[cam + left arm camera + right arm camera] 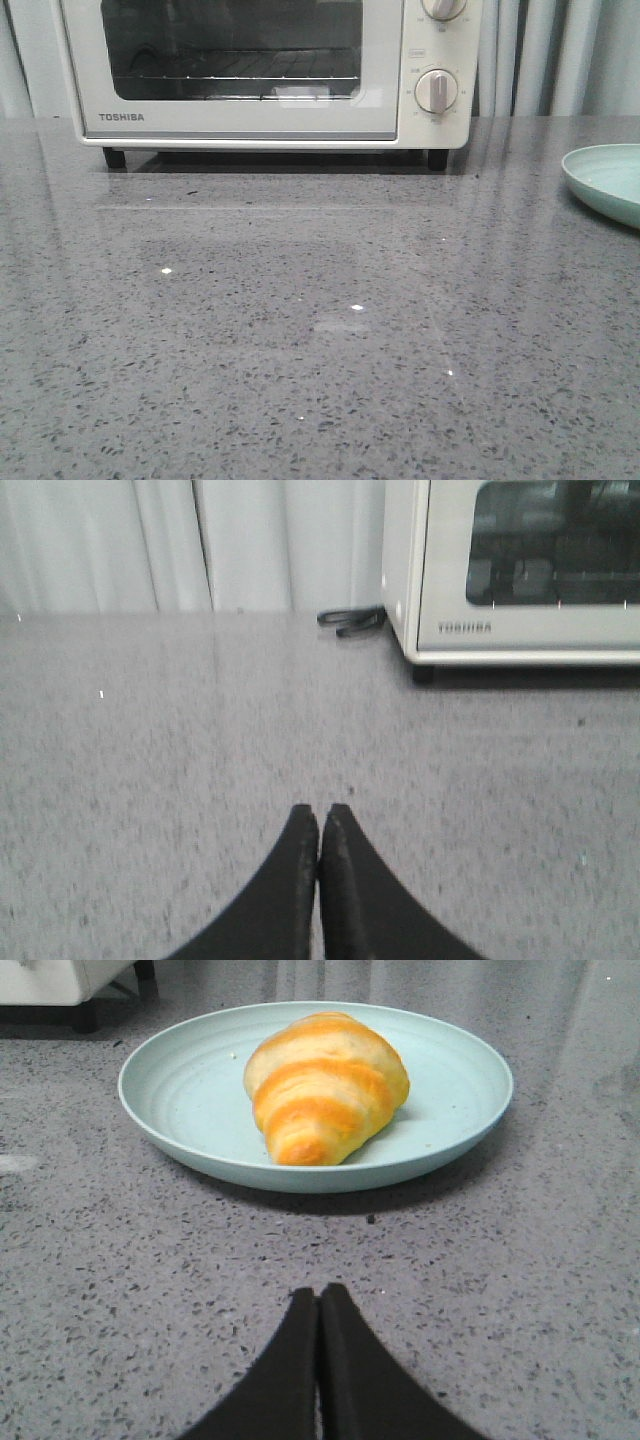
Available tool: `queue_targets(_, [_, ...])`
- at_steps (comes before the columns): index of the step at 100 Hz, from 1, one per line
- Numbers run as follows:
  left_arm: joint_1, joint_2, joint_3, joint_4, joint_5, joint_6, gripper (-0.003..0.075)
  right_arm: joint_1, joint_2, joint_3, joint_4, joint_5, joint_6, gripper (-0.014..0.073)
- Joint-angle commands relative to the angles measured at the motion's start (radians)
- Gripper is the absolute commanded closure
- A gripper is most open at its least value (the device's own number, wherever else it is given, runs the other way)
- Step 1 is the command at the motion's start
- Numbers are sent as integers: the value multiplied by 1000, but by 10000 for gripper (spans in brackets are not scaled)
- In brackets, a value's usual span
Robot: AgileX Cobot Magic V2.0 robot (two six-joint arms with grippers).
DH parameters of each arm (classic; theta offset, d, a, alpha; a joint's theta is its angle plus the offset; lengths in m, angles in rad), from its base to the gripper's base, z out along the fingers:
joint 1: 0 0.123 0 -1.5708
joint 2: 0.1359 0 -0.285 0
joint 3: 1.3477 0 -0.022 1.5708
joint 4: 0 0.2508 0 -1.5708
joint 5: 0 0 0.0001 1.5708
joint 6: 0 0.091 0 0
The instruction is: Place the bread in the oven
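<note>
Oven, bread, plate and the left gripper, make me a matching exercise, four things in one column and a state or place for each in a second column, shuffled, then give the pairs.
Things:
1. oven
2. bread
3. plate
4. left gripper

States or places:
A. fingers shut, nothing between them
B. lying on the plate
C. door closed, rack bare
D. pale green, on the counter to the right of the oven

Pairs: 1-C, 2-B, 3-D, 4-A

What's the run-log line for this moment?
oven door shut | bread on plate | left tool shut | right tool shut
</note>
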Motion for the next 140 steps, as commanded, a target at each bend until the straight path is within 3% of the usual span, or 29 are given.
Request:
queue_targets(1, [0, -25, 22, -9, -171, -1, 741, 3, -17, 25, -13, -103, -5, 667])
queue_targets(29, [0, -25, 22, -11, -240, -1, 742, 3, -17, 25, -13, -699, 24, 667])
queue_targets(44, [2, -25, 22, -11, -353, -1, 742, 3, -17, 25, -13, -1050, 233, 667])
queue_targets(54, [0, -25, 22, -53, -456, -8, 742, 3, -17, 21, -13, -1162, 238, 667])
queue_targets(69, [0, -25, 22, -238, -542, -8, 742, 3, -17, -8, -13, -993, 238, 667])
queue_targets(79, [0, -25, 18, -349, -592, -8, 742, 3, -16, -43, -13, -784, 238, 662])
queue_targets(98, [0, -25, 14, -347, -692, -8, 742, 3, -13, -166, -13, -469, 238, 658])
queue_targets(126, [-3, 1, -130, -300, -378, -8, 742, 3, 158, -411, -13, -130, 238, 658])
queue_targets(140, [-3, 59, -234, -236, -304, -8, 742, 3, 285, -527, -11, -16, 238, 658])
